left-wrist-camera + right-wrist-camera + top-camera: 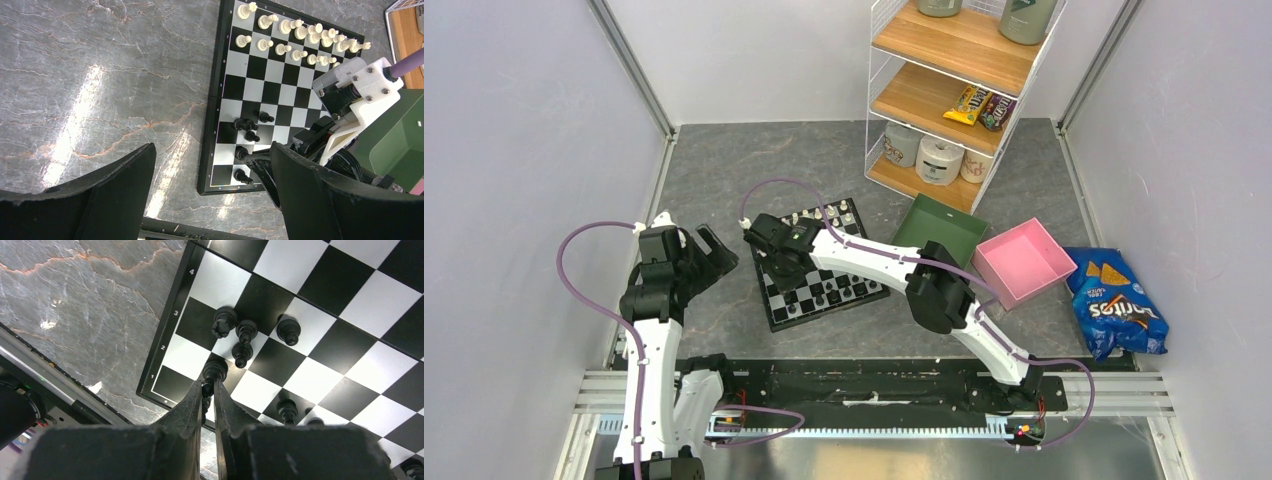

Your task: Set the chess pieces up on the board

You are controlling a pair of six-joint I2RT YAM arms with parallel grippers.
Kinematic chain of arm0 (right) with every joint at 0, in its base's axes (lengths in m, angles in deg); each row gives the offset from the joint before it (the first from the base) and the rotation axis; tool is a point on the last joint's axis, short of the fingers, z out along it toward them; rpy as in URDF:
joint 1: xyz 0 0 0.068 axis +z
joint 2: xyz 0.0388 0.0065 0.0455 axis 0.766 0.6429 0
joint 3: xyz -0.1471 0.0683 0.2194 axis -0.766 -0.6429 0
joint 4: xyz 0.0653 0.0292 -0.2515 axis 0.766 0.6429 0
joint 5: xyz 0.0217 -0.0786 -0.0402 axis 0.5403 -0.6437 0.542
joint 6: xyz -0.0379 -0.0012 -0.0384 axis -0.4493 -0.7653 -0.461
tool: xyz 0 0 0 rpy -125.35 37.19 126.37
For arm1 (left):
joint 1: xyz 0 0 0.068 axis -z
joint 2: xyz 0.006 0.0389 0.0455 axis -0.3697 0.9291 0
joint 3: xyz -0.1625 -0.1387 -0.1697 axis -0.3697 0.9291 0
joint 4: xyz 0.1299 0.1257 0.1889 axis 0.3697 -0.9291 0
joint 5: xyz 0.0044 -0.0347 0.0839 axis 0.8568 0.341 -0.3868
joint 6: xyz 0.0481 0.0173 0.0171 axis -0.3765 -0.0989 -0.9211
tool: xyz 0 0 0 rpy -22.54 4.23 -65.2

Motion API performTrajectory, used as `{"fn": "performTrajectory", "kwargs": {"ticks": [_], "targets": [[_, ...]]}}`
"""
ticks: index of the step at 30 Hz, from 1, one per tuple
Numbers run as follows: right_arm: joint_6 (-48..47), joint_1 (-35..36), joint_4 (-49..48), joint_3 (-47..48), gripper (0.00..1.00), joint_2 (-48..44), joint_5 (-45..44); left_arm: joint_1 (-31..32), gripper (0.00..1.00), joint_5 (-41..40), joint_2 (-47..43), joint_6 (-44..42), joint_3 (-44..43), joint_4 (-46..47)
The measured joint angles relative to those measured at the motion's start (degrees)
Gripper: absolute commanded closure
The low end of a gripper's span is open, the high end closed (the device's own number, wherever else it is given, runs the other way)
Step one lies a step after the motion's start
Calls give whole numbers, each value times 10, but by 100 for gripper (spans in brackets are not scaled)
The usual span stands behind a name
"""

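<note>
The chequered board [770, 316] lies mid-table; it also shows in the left wrist view [212, 120] and the right wrist view [171, 326]. Cream-white pieces [300, 37] stand in two rows at its far edge. A few black pieces [242, 335] cluster near the near-left corner. My right gripper [207, 385] is shut on a black piece [215, 371] that stands low over the squares by that corner; another black piece [242, 176] is beside it. My left gripper [709, 250] is open and empty, above the table left of the board.
A green tray [939, 228] and a pink tray [1022, 262] sit right of the board. A blue chips bag [1119, 305] lies at the far right. A wire shelf [944, 90] with snacks and rolls stands at the back.
</note>
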Motion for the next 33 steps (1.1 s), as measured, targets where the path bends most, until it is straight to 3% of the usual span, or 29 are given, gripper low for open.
{"fn": "performTrajectory", "kwargs": {"ticks": [33], "targets": [[3,-8,-31,-153,84,-96,-5,0,9,0,2,0,2,0]]}}
